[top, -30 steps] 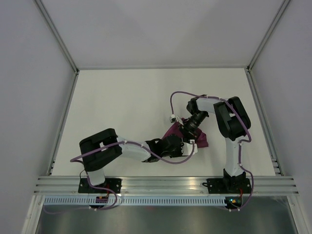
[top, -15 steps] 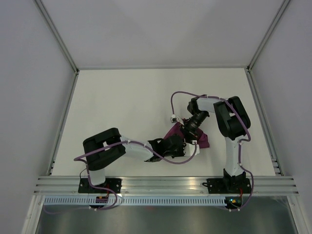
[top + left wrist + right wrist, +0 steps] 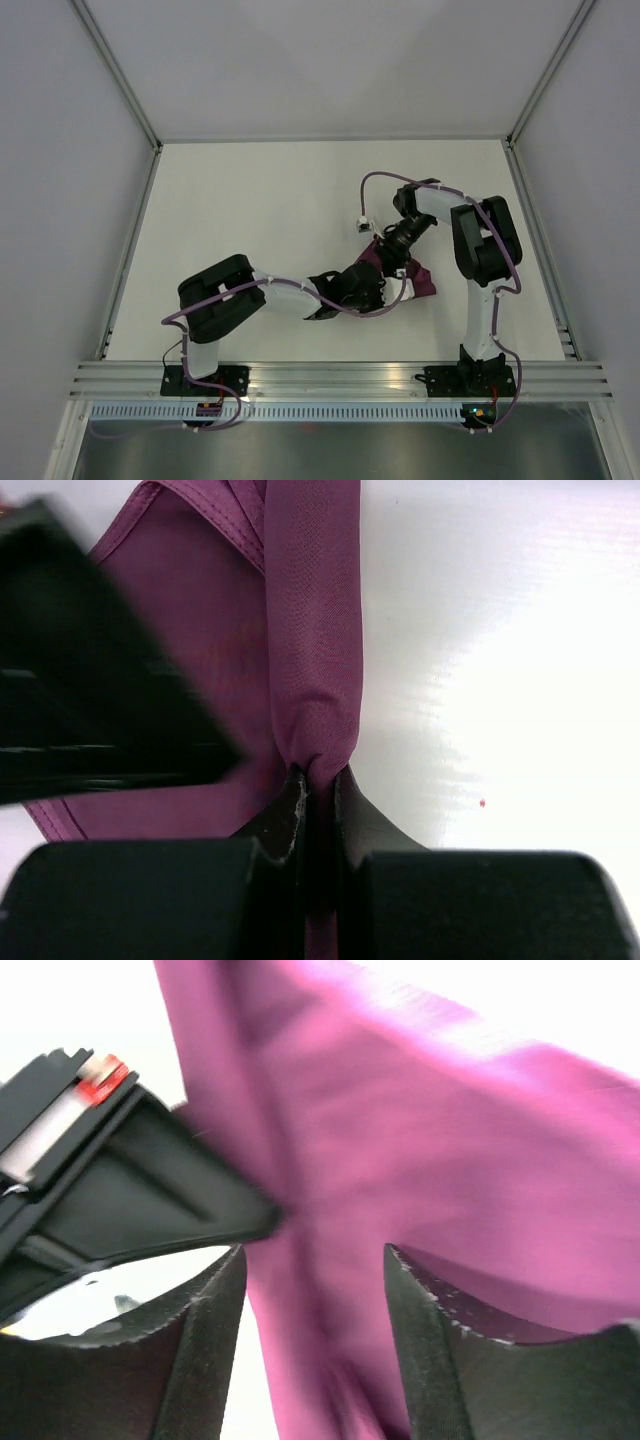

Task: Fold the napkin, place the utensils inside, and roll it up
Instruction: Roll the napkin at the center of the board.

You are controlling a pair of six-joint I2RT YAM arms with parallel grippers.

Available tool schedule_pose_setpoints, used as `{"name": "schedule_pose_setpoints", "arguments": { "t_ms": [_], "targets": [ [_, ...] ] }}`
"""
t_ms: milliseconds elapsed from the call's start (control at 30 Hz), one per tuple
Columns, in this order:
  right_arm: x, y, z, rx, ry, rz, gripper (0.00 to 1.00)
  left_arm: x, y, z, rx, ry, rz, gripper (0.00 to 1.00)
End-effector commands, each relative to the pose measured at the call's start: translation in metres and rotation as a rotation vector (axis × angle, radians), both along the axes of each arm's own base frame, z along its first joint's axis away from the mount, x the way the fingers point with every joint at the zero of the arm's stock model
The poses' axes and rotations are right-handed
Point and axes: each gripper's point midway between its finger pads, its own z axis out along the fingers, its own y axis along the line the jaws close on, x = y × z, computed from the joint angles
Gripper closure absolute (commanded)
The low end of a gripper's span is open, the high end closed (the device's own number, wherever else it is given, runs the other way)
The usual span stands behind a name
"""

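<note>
Napkin (image 3: 420,281): plum-purple cloth, bunched on the white counter (image 3: 260,220), beyond the right arm's base (image 3: 480,382) and to its left. From above only two small patches show, since both wrists sit over the rest. Its outline and number of folds cannot be read in that view.

Left gripper (image 3: 318,780): fingers pressed together on a narrow rolled ridge of the napkin, seen in the left wrist view. The ridge runs straight away from the fingers, with a flatter layer of cloth spreading to its left and bare counter to its right. The inside of the ridge is hidden. A dark, out-of-focus body (image 3: 90,680) covers the left part of that view and cannot be identified with certainty.

Right gripper (image 3: 315,1252): fingers spread, with a band of napkin running through the gap. The cloth is badly blurred. A sliver of white counter shows between the left-hand finger (image 3: 200,1360) and the cloth, while contact at the other finger cannot be judged. A black housing with a red mark (image 3: 110,1170) sits just beside the cloth at upper left, cut off by the frame edge.

From above, both grippers meet over the napkin, left of and beyond the right arm's base. Their fingertips are too small to tell apart there.
</note>
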Motion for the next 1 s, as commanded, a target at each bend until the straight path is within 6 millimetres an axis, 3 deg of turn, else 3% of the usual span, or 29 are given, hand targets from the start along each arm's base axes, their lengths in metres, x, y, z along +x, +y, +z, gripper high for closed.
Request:
{"name": "schedule_pose_setpoints", "arguments": {
  "t_ms": [0, 233, 367, 433, 467, 633, 667, 800, 833, 867, 900, 933, 967],
  "targets": [
    [0.065, 0.005, 0.017, 0.098, -0.221, -0.063, 0.36, -0.033, 0.023, -0.051, 0.143, 0.212, 0.006, 0.98],
    [0.113, -0.016, 0.062, 0.206, -0.281, -0.305, 0.35, -0.025, 0.038, -0.067, 0.188, 0.307, 0.096, 0.98],
    [0.129, -0.054, 0.086, 0.274, -0.314, -0.45, 0.36, -0.025, 0.046, -0.077, 0.228, 0.371, 0.14, 0.98],
    [0.126, -0.064, 0.103, 0.327, -0.351, -0.471, 0.36, -0.021, 0.051, -0.08, 0.237, 0.411, 0.166, 0.98],
    [0.125, -0.08, 0.107, 0.333, -0.36, -0.505, 0.36, -0.021, 0.054, -0.081, 0.241, 0.429, 0.175, 0.98],
    [0.094, -0.108, 0.128, 0.38, -0.473, -0.51, 0.36, -0.017, 0.07, -0.089, 0.254, 0.574, 0.235, 0.98],
    [0.088, -0.115, 0.128, 0.38, -0.504, -0.499, 0.36, -0.021, 0.074, -0.091, 0.27, 0.611, 0.234, 0.98],
    [0.05, -0.111, 0.121, 0.36, -0.597, -0.443, 0.34, -0.017, 0.08, -0.094, 0.308, 0.688, 0.259, 0.98],
    [0.047, -0.111, 0.119, 0.345, -0.623, -0.441, 0.34, -0.016, 0.082, -0.095, 0.318, 0.704, 0.265, 0.98],
    [0.056, -0.115, 0.113, 0.287, -0.677, -0.452, 0.33, -0.02, 0.085, -0.099, 0.337, 0.742, 0.267, 0.98],
    [0.045, -0.111, 0.11, 0.26, -0.713, -0.449, 0.33, -0.015, 0.086, -0.097, 0.344, 0.762, 0.278, 0.98],
    [0.058, -0.107, 0.109, 0.233, -0.818, -0.417, 0.33, -0.015, 0.088, -0.098, 0.349, 0.782, 0.28, 0.98],
    [0.046, -0.107, 0.101, 0.169, -0.842, -0.436, 0.31, -0.015, 0.086, -0.098, 0.342, 0.814, 0.275, 0.98]
  ]
}}
